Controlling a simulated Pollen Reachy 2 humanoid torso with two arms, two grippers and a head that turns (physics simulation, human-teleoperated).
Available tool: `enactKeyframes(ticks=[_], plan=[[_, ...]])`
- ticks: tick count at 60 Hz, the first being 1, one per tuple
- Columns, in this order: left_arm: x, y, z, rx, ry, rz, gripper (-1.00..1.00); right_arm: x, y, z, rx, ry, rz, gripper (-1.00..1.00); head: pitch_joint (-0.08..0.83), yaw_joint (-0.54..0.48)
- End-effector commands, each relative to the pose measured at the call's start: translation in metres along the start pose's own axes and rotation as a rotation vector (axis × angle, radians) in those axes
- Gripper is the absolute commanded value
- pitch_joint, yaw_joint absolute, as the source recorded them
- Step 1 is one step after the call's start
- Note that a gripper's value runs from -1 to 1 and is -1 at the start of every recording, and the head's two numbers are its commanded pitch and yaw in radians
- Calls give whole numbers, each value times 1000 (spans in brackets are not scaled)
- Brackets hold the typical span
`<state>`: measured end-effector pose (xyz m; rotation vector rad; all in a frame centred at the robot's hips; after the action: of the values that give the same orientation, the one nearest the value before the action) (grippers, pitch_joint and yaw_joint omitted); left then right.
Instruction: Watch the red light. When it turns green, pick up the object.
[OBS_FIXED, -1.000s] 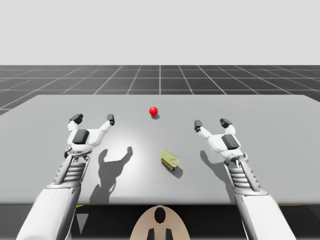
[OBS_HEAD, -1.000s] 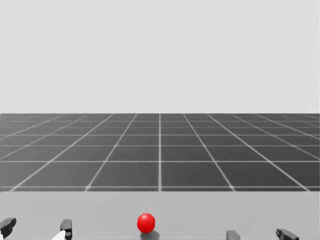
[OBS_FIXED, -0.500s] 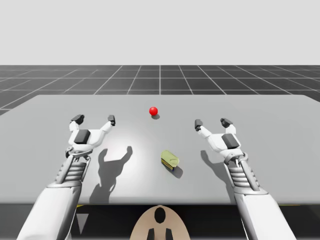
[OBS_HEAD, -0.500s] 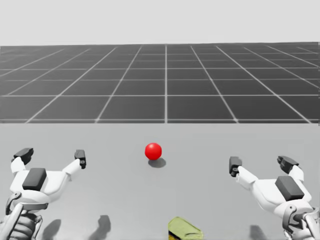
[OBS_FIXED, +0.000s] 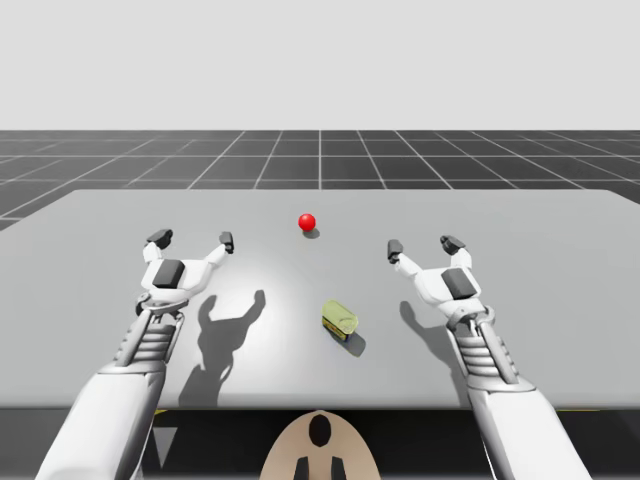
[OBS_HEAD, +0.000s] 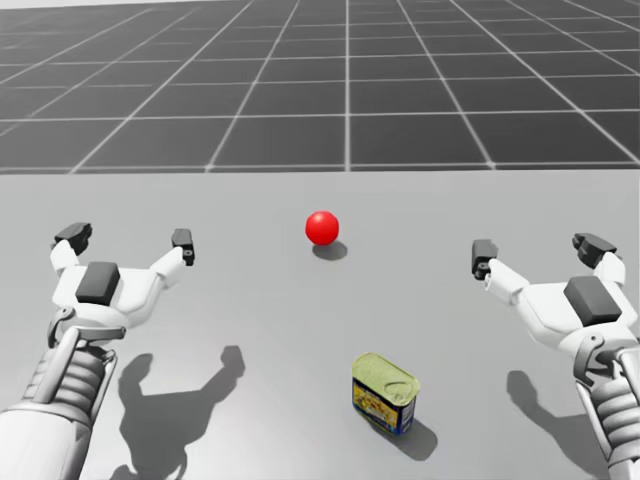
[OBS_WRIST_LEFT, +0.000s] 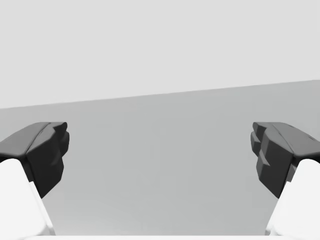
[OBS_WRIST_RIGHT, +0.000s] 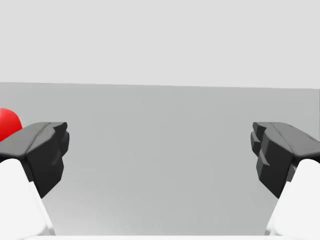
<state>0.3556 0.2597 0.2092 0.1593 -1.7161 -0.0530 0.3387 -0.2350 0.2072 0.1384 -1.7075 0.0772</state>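
Left gripper (OBS_WRIST_LEFT: 160, 150) (fingers apart) above table (OBS_WRIST_LEFT: 150, 210)

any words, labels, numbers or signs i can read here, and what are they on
Yellow-green rectangular can: there is print on its blue and yellow side label, but it is too small and blurred to read.
Red light: no text.
Left gripper, right gripper and table: no text.

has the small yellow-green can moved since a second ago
No, the yellow-green can holds its spot against the red ball light in the high view.
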Motion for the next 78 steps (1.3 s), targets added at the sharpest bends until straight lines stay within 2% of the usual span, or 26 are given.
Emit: enactKeyframes(ticks=[1,17,78], plan=[[1,-1,1,-8,-19,-3,-1000,0,1,0,0,-6,13,-1000,444,60],[2,-1,3,-11,-34,-8,-1000,-1,2,1,3,-10,26,-1000,433,54],[1,-3,3,-17,-25,-13,-1000,0,1,0,4,-11,31,-1000,420,53]])
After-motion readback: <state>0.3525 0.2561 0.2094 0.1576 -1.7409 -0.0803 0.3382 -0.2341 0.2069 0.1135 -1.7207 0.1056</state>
